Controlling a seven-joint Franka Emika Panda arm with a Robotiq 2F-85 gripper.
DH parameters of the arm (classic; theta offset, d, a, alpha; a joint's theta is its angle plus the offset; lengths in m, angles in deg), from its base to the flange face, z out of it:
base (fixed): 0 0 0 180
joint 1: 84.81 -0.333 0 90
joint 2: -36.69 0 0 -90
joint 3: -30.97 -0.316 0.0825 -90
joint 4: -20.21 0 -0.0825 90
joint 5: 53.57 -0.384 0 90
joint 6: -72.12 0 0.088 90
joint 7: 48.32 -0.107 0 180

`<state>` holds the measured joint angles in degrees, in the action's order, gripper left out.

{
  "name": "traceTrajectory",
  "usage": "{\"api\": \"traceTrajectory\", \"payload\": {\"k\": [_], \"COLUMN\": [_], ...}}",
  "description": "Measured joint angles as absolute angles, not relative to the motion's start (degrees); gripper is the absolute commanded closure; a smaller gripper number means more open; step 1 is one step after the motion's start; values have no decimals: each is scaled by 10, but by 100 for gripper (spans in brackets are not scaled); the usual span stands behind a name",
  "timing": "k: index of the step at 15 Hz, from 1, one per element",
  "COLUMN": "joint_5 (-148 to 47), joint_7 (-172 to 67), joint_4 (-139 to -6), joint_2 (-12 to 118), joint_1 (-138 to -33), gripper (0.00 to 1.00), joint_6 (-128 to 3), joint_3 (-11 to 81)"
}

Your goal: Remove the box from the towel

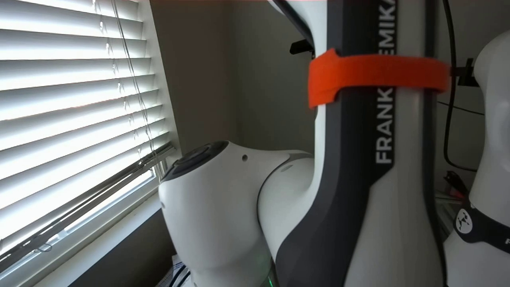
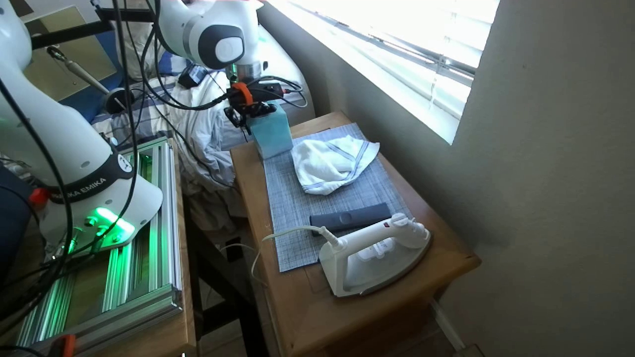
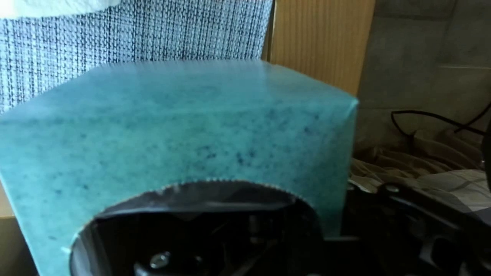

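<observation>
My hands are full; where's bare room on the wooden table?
In an exterior view, the table is bare between the iron and the near edge; the mat is bare between towel and dark case. Crowded: iron and dark case, close together; the far end, around box and gripper.

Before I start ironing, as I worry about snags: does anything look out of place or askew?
The white towel lies rumpled on the gray mat rather than folded flat, and the cord of the iron hangs over the edge of the wooden table, where it could catch.
</observation>
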<state>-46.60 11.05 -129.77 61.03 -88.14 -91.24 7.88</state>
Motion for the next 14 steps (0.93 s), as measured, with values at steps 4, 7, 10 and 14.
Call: {"api": "traceTrajectory", "payload": {"k": [4, 7, 10, 14], "joint_5": [-466, -466, -466, -466], "joint_7": [110, 110, 109, 105], "joint_4": [-1296, -1296, -1296, -1299], "joint_2": [610, 611, 610, 600], "joint_1": [-881, -881, -881, -881], "gripper": [62, 41, 21, 0], "joint_6": [-912, -911, -911, -913], "joint_3": [80, 81, 80, 80]}}
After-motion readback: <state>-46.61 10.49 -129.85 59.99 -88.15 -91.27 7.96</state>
